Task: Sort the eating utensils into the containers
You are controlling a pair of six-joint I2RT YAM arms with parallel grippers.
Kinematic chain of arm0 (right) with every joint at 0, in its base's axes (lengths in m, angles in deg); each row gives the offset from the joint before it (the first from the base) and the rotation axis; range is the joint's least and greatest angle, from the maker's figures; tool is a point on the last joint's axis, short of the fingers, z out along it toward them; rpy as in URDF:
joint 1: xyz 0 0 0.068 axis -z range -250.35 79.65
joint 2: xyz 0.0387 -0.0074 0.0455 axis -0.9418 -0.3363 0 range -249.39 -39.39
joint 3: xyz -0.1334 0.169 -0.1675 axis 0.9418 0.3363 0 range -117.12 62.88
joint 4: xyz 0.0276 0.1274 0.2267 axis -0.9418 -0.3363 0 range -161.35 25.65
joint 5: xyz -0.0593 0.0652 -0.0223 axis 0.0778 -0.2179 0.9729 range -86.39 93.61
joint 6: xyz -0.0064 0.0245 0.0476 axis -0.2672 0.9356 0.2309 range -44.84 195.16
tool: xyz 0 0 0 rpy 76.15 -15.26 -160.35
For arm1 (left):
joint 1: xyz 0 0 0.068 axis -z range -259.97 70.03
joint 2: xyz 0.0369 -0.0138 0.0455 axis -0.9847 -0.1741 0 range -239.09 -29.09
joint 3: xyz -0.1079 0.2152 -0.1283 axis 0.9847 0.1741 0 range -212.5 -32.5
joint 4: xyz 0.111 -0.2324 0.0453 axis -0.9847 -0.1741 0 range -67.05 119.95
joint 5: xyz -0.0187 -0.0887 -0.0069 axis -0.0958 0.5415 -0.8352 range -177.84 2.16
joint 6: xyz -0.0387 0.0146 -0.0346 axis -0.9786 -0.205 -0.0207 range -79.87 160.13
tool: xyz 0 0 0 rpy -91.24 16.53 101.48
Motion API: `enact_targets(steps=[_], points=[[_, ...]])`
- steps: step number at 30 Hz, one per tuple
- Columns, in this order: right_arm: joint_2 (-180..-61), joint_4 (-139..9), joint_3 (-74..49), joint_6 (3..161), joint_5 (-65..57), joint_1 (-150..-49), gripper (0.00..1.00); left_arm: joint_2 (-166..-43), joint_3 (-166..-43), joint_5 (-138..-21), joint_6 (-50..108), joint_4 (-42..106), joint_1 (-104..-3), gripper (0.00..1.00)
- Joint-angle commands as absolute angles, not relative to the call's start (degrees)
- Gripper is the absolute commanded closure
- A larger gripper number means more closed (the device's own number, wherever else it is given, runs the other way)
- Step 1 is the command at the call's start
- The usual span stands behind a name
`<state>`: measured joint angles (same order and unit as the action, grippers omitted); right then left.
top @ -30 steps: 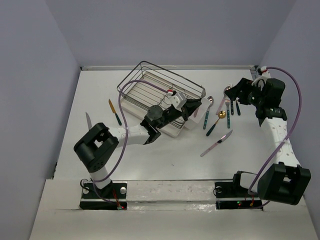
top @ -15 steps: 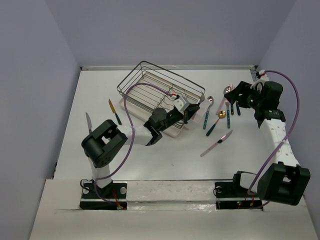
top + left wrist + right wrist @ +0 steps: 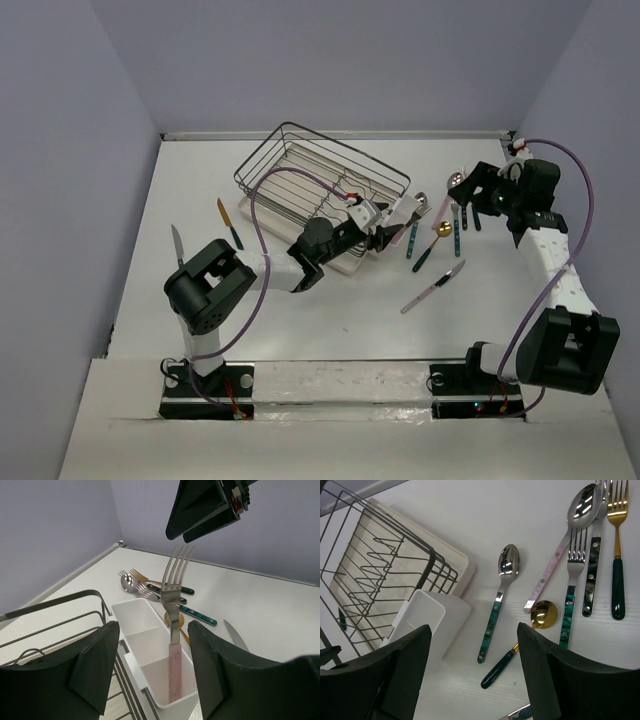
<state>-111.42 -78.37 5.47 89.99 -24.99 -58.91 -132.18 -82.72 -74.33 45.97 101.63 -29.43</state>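
Observation:
A pink-handled fork (image 3: 173, 630) stands tines up in the nearest compartment of the white container (image 3: 131, 614), which is fixed to the black wire rack (image 3: 320, 172). My left gripper (image 3: 152, 632) is open, one finger on each side of the fork and neither touching it. On the table to the right lie a teal-handled spoon (image 3: 498, 605), a pink-handled spoon (image 3: 564, 547), a gold spoon with a dark handle (image 3: 520, 647), a teal fork (image 3: 572, 582) and a gold fork (image 3: 617, 555). Above them hovers my right gripper (image 3: 470, 190), open and holding nothing.
A pink-handled knife (image 3: 433, 287) lies nearer the front, right of centre. An orange-bladed knife (image 3: 229, 223) and a silver knife (image 3: 176, 243) lie left of the rack. A beige tray (image 3: 456, 560) sits under the rack. Walls close the table at the back and sides.
My left gripper has opened and let go of the pink fork, which now stands in the container. The left arm has moved down. The right gripper shifted slightly.

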Motion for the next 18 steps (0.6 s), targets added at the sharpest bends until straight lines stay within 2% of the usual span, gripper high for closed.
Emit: enact_targets(steps=[1,3,4,9,14,18], points=[[-113.3,-80.6,0.7,89.5,-21.3,-59.1,0.26,-129.8,-81.9,-75.4,48.6,117.4,-29.3,0.27],[-115.8,-83.8,-2.0,89.3,-17.2,-59.1,0.32,-128.3,-81.5,-76.2,48.5,117.3,-29.3,0.18],[-118.0,-85.1,-2.9,89.0,-15.3,-59.1,0.4,-127.6,-81.4,-76.7,48.5,117.2,-29.3,0.16],[-128.6,-95.9,-11.9,86.9,-5.9,-59.1,0.57,-122.5,-81.3,-77.5,49.5,113.6,-31.3,0.14],[-139.2,-100.1,-17.7,85.9,-4.0,-59.6,0.6,-117.0,-80.4,-81.1,50.6,109.1,-33.4,0.13],[-142.1,-100.3,-20.2,84.7,-1.2,-62.0,0.61,-113.0,-77.8,-85.4,51.3,106.6,-35.6,0.12]])
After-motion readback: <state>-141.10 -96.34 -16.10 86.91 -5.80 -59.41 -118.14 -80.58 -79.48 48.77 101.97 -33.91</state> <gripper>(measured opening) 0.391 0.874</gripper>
